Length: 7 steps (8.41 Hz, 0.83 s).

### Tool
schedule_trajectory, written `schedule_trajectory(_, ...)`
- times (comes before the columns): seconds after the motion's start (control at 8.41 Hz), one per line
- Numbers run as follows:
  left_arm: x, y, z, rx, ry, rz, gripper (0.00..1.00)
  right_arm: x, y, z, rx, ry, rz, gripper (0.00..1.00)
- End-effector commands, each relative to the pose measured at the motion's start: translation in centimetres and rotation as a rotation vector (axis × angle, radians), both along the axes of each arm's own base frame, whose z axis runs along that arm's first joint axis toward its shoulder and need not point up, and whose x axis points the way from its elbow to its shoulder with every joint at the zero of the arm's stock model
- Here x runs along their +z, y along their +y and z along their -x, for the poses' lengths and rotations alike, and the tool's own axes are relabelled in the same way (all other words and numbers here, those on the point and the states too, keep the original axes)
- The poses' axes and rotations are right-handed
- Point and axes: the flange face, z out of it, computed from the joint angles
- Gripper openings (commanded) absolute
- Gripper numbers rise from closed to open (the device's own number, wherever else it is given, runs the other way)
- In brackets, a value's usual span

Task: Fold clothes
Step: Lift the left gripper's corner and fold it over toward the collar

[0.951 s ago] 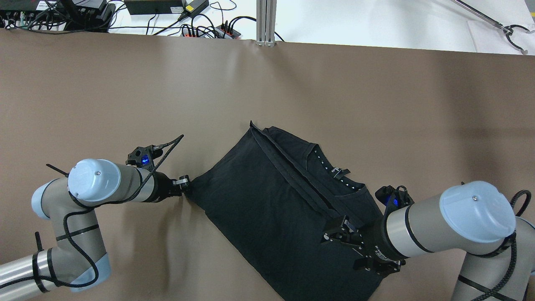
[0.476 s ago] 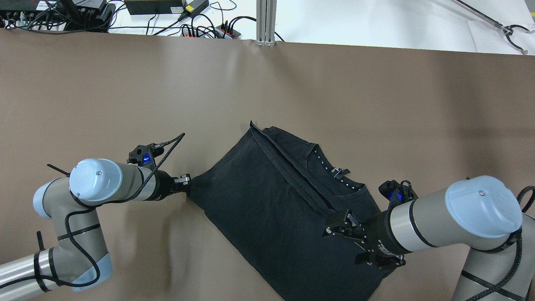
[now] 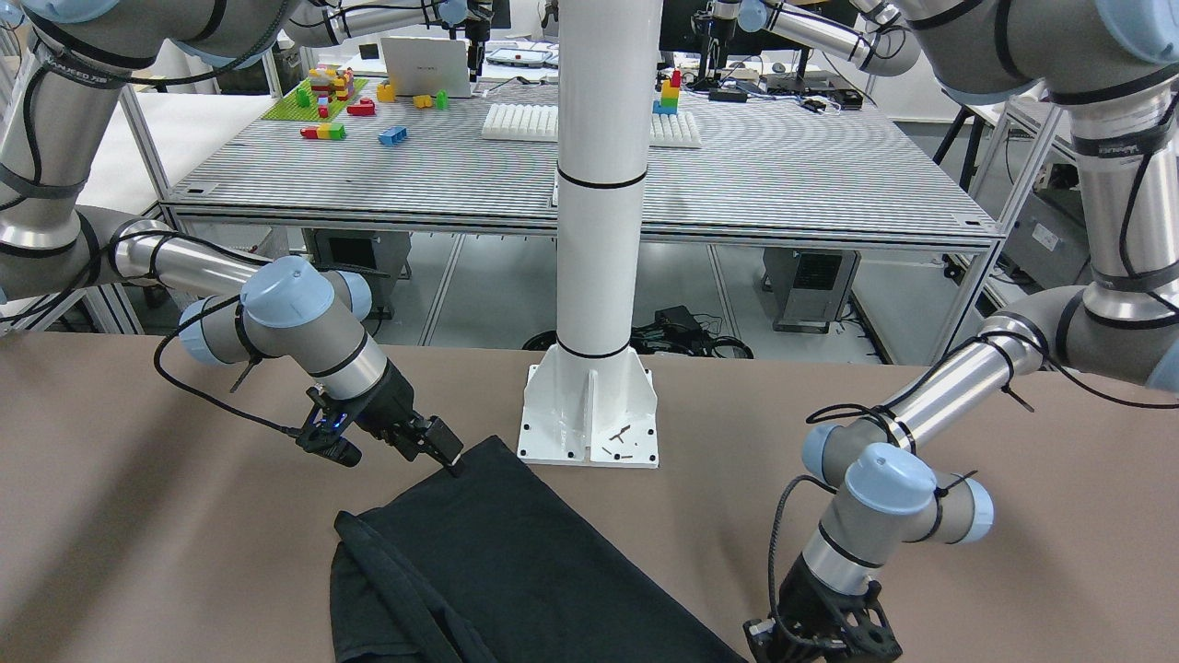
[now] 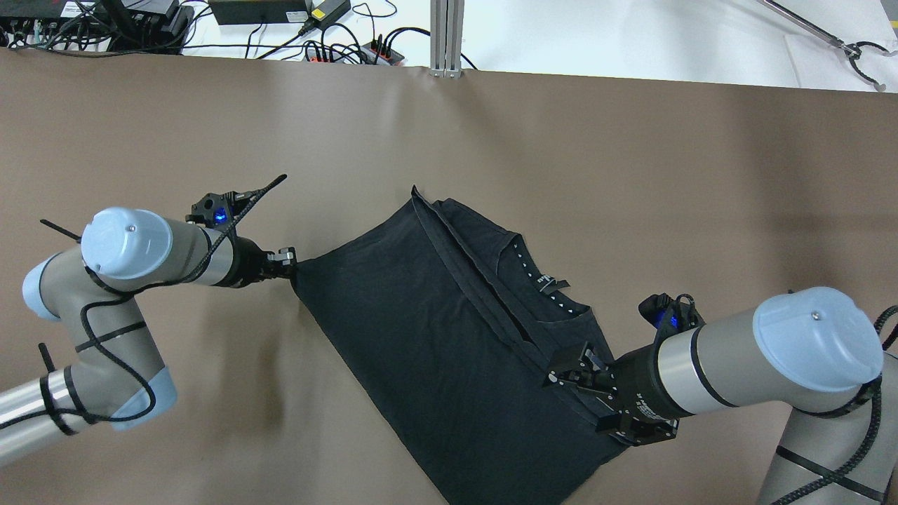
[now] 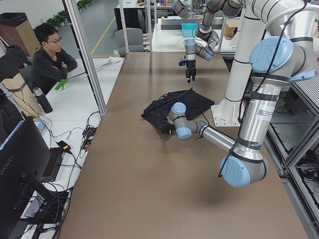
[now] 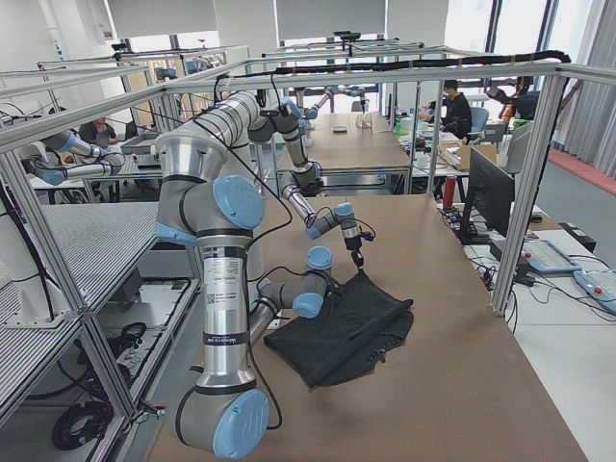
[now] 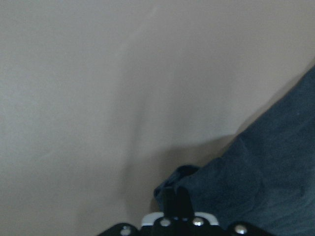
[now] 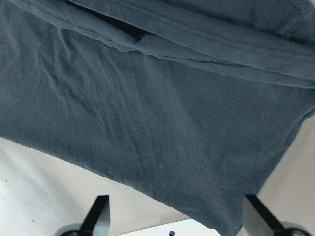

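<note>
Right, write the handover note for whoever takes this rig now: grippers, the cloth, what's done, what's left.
Left gripper: shut on one corner of the black clothes, which is drawn to a point there.
Right gripper: open, holding nothing, poised at the garment's edge on the robot's side, at the corner away from the collar.
Clothes: lying diagonally on the brown table, mostly flat.
Done: it looks folded over once, with a hem edge lying beside the collar.
Left: the right gripper probably needs to take its corner, then both arms make the next fold.
</note>
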Motion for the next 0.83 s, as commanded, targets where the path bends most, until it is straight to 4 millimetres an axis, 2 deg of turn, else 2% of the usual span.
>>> schedule_trajectory(0.0, -2.6, -13.1, -1.6, -0.050, -0.058, -0.012, 0.00, -0.6, -0.5, -0.3, 0.013, -0.011, -0.006, 0.95)
schedule_trajectory(0.12, -6.6, -17.9, -3.7, -0.073, -0.063, -0.007, 0.00, -0.9, -0.7, -0.4, 0.017, -0.016, -0.010, 0.95)
schedule_trajectory(0.24, -11.2, -21.1, -5.2, -0.092, -0.055, -0.008, 0.00, -0.9, -0.7, -0.4, 0.017, -0.016, -0.011, 0.95)
schedule_trajectory(0.48, -17.7, -25.6, -8.0, -0.139, -0.088, -0.017, 0.00, -0.8, -1.1, -0.3, 0.042, -0.010, -0.021, 0.95)
schedule_trajectory(0.59, -19.8, -26.5, -8.9, -0.156, -0.101, -0.033, 0.00, -0.9, -1.4, -0.3, 0.078, -0.003, -0.037, 0.95)
schedule_trajectory(0.71, -19.6, -26.8, -9.0, -0.164, -0.091, -0.053, 0.00, -0.8, -1.6, -0.3, 0.097, 0.002, -0.045, 0.95)
